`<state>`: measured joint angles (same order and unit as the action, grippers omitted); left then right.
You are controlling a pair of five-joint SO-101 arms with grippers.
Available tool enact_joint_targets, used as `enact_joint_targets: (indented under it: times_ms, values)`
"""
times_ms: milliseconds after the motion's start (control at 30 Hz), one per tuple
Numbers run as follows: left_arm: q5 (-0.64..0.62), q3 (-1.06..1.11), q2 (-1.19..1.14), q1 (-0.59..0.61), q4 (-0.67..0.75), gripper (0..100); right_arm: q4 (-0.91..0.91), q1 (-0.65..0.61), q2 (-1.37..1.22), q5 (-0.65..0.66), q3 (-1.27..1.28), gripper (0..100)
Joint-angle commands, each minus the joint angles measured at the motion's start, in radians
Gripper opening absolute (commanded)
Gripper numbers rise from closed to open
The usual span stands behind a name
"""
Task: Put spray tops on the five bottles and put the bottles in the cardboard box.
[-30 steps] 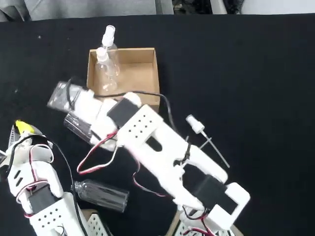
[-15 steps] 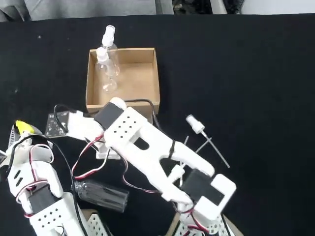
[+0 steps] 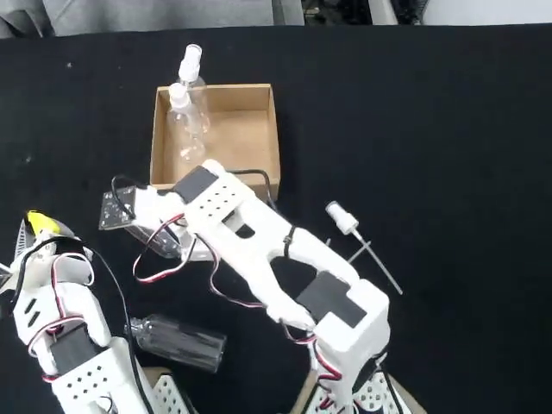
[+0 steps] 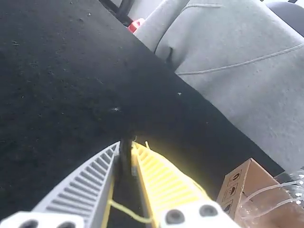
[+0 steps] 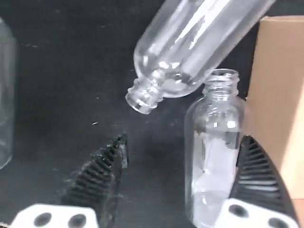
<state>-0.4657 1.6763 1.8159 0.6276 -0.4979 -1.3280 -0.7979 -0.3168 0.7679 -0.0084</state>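
Note:
My right gripper [image 5: 184, 142] is open, low over the table by the front wall of the cardboard box [image 5: 280, 90]. A capless clear bottle [image 5: 216, 156] lies between its fingers, close to the one by the box. A second capless bottle [image 5: 190, 38] lies just beyond, neck toward the gripper. In the high view the right gripper [image 3: 116, 214] sits front-left of the box [image 3: 259, 129]. One capped bottle [image 3: 185, 121] is in the box; another [image 3: 191, 69] is at its far wall. A loose spray top [image 3: 345, 220] lies to the right. My left gripper [image 4: 126, 147] is shut and holds nothing.
Another capless bottle [image 3: 177, 341] lies at the front by the left arm [image 3: 60, 319]. The right arm [image 3: 267, 250] stretches diagonally across the table's middle and hides what is under it. Black cloth to the right and far side is open room.
The right arm swung its gripper from beside the box's left wall down toward the front, then slightly back toward the box's front-left corner. The left arm stayed still.

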Motion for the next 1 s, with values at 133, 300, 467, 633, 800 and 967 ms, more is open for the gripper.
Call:
enact_joint_targets:
  times_ms: [133,300,467,633,800,967]
  values:
    - [0.006,0.024,0.012,0.004,0.021,3,0.038,0.037,-0.018,0.052,-0.058,31.9]
    - [0.006,0.024,0.012,0.004,0.020,3,0.089,0.052,-0.074,0.052,-0.059,31.8]
    - [0.006,0.024,0.012,0.007,0.020,3,0.078,0.066,-0.102,0.051,-0.077,31.8]
    - [0.006,0.024,0.012,0.007,0.020,3,0.051,0.071,-0.099,0.052,-0.085,31.8]
    - [0.006,0.024,0.012,0.007,0.020,3,0.008,0.077,-0.102,0.137,-0.085,31.8]
    - [0.006,0.024,0.012,0.007,0.020,3,0.008,0.095,-0.104,0.180,-0.079,31.8]
